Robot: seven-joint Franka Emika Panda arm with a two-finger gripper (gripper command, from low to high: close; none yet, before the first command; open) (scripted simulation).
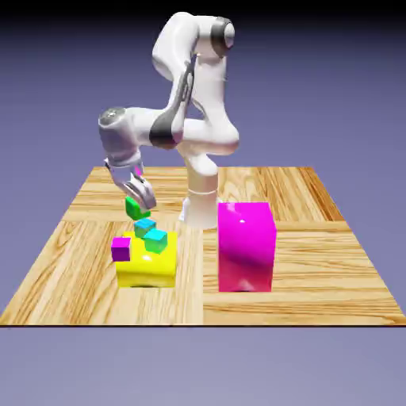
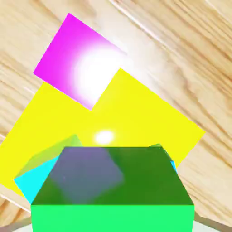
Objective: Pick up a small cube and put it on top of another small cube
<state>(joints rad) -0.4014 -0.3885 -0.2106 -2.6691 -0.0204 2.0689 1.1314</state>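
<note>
Exterior view, going left to right: one little purple cube (image 1: 120, 249) on one yellow block (image 1: 147, 271), and one bright green cube (image 1: 136, 208) up in the gripper (image 1: 141, 208), fingers clamped on it. Then there's one blue cube (image 1: 145, 227) and one teal cube (image 1: 155, 241) at the yellow block, plus one big magenta block (image 1: 246, 247). No containers, folks.

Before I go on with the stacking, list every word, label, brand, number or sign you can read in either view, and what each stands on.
None: no word, label, brand, number or sign can be read in either view.
The round grey caps on the arm show no mark that I can read; any there would be too small.
</note>
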